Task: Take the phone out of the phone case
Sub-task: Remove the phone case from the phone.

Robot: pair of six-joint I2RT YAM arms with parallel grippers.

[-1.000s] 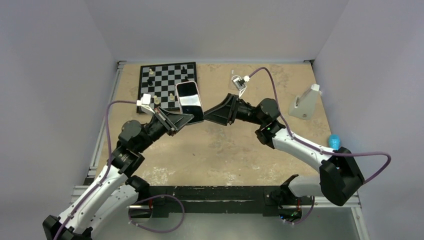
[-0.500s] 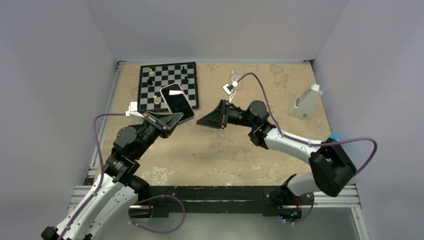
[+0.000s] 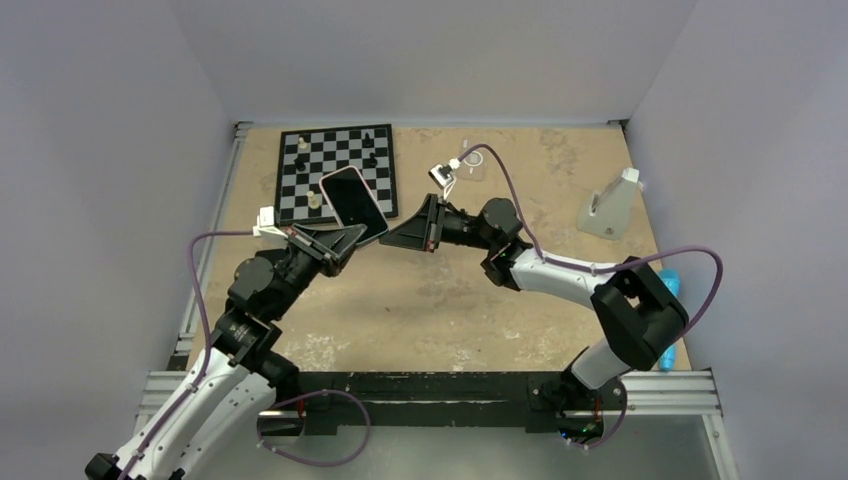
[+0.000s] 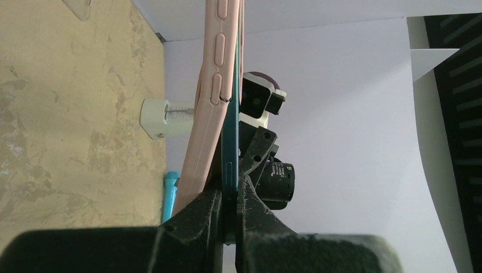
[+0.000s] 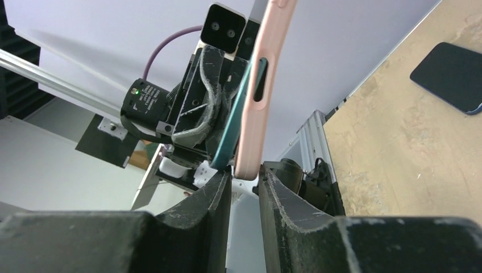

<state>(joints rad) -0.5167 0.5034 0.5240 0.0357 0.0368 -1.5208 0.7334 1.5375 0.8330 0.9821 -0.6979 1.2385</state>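
Note:
The phone (image 3: 352, 200) hangs above the table with its black screen facing up. In the wrist views it has a thin teal edge (image 4: 230, 148). My left gripper (image 4: 229, 193) is shut on that edge. The phone case (image 4: 207, 114) is a soft pink shell with moulded buttons. It is peeled away from the teal edge along this side. My right gripper (image 5: 245, 173) comes in from the right (image 3: 392, 238). Its fingertips close on the lower end of the pink phone case (image 5: 261, 74), with the phone's teal edge (image 5: 236, 122) just outside the left finger.
A chessboard (image 3: 335, 165) with a few pieces lies behind the phone. A clear shell with a white ring (image 3: 470, 165) lies at the back centre. A white stand (image 3: 608, 210) and a blue object (image 3: 668, 283) are at the right. A dark phone (image 5: 449, 77) lies flat on the table.
My left arm tilted the phone flatter and drew it left, then held still. My right gripper followed leftward to the phone and narrowed its jaws onto the pink case's end.

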